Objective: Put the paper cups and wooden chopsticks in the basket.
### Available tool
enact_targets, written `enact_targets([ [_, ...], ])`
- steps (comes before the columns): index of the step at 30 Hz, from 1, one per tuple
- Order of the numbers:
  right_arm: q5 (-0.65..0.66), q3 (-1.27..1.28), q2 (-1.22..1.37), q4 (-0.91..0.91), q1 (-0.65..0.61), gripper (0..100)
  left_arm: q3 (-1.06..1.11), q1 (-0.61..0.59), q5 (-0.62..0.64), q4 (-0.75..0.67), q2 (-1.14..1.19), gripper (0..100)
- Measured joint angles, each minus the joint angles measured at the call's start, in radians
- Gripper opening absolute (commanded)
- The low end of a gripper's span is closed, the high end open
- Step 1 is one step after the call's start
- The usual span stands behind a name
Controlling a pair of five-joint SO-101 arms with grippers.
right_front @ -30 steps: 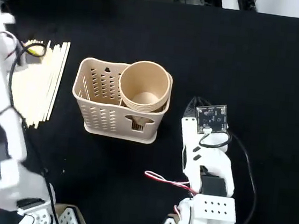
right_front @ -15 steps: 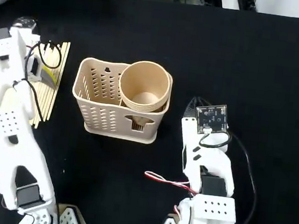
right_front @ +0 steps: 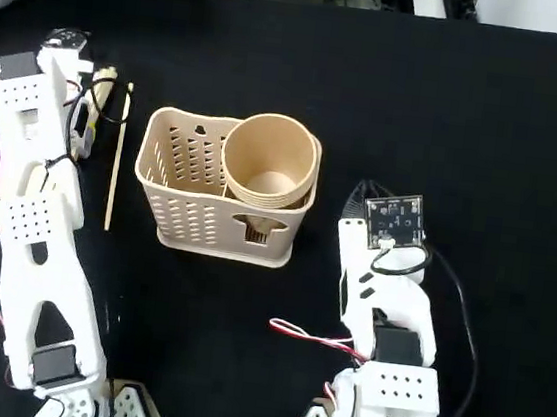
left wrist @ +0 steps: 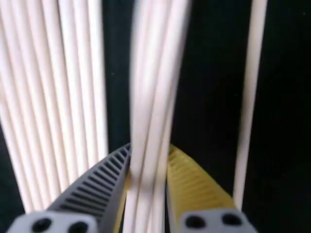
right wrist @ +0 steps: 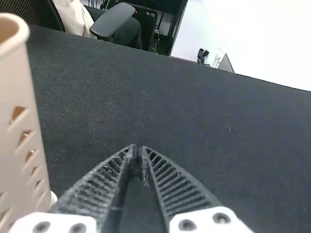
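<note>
Between the grey finger [left wrist: 102, 182] and the yellow finger [left wrist: 192, 182] of my left gripper [left wrist: 148, 158] runs a small bundle of wooden chopsticks [left wrist: 153, 87], and the gripper is shut on it. More chopsticks [left wrist: 58, 97] lie flat on the black cloth beside it, and a single one [left wrist: 250, 97] on the other side. In the high view the left arm [right_front: 38, 151] covers the pile, with one chopstick [right_front: 117, 155] showing next to it. The beige basket [right_front: 185, 193] holds stacked paper cups [right_front: 270, 162] in its right half. My right gripper [right wrist: 137, 151] is shut and empty, held above the table beside the basket's wall [right wrist: 19, 126].
The right arm [right_front: 385, 291] is held still to the right of the basket above the black table. Arm bases and loose cables [right_front: 309, 335] sit at the front edge. Open cloth stretches behind and to the right.
The left arm came down over the chopstick pile and now hides most of it. The right arm, basket and cups stayed put.
</note>
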Motion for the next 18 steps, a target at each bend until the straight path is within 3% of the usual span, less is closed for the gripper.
enact_targets([
  [18, 0.000, 0.000, 0.000, 0.000, 0.000, 1.1, -0.002, 0.038, 0.049, -0.005, -0.133, 3],
])
